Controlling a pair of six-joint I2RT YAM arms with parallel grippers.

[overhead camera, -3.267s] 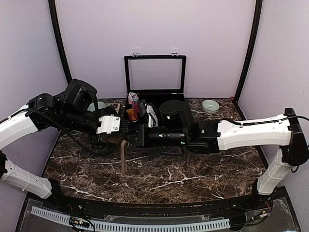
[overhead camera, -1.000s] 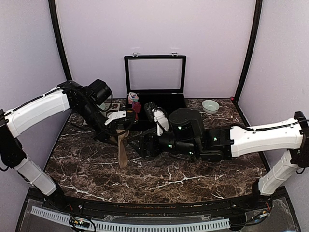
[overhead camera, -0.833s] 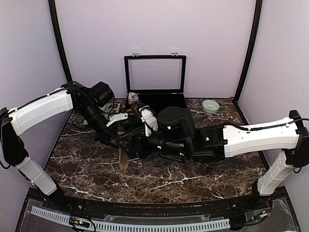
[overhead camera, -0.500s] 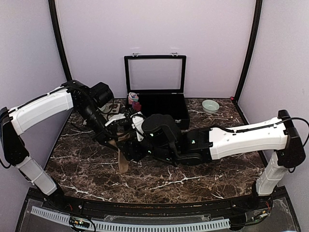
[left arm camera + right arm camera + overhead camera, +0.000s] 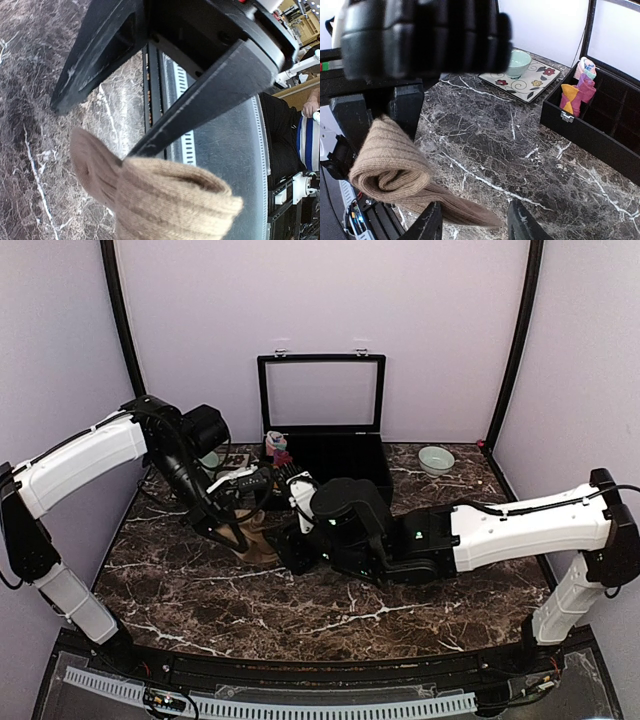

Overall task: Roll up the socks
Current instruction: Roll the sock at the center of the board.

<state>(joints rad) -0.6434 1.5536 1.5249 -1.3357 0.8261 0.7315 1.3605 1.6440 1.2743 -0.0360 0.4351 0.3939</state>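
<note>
The right claw (image 5: pixel 475 226) sits at the bottom edge of the right wrist view. Its jaws are apart and clamp nothing. The flat loose end of the tan sock (image 5: pixel 390 170) lies in the gap between the fingers (image 5: pixel 431 224), but whether it touches them cannot be told. The rest of the sock forms a rolled bundle at the lower left of that view, held above the dark marble table (image 5: pixel 495 150).

The left claw (image 5: pixel 377 120) is clenched on the roll. In the left wrist view the ribbed fabric bulges at the tip of one black finger (image 5: pixel 200 100).

In the overhead view both claws meet over the sock, left of the table's centre.

Farther back, a flower-patterned plate (image 5: pixel 535 82) carries a pale green bowl (image 5: pixel 517 62). To its right stands a black case (image 5: pixel 600 137) with its lid raised. A corner compartment holds the red-maroon socks (image 5: pixel 582 92) upright, with a pink and light-blue bundle (image 5: pixel 586 65) just behind them. A second bowl (image 5: pixel 436 458) sits at the table's upper right.
</note>
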